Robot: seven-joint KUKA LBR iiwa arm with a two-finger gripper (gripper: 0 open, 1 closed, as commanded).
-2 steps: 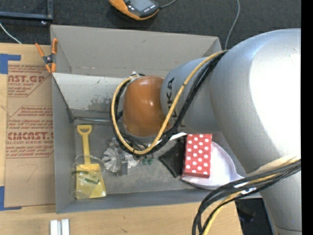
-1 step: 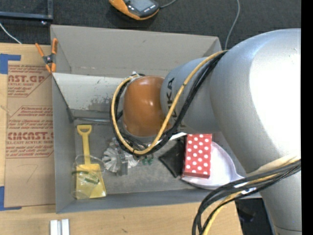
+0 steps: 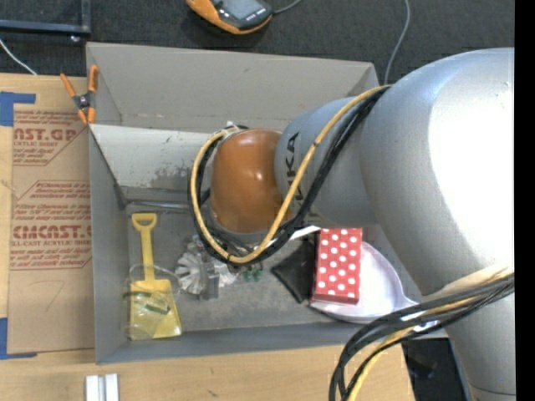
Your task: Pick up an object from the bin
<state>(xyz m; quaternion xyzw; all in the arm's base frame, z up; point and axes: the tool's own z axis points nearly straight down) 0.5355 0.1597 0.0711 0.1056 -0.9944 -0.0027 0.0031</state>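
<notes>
My gripper shows as grey metal parts under the arm's orange cover, low over the bin floor left of the middle. Just left of it a yellow toy shovel lies with its handle pointing to the far wall. The shovel's blade rests under a clear yellowish packet in the near left corner. A small green bit lies right of the gripper. Whether anything sits between the fingers is hidden.
A red box with white dots lies at the right on a white dish, with a black piece beside it. The arm and its cables cover the bin's right side and much of the middle.
</notes>
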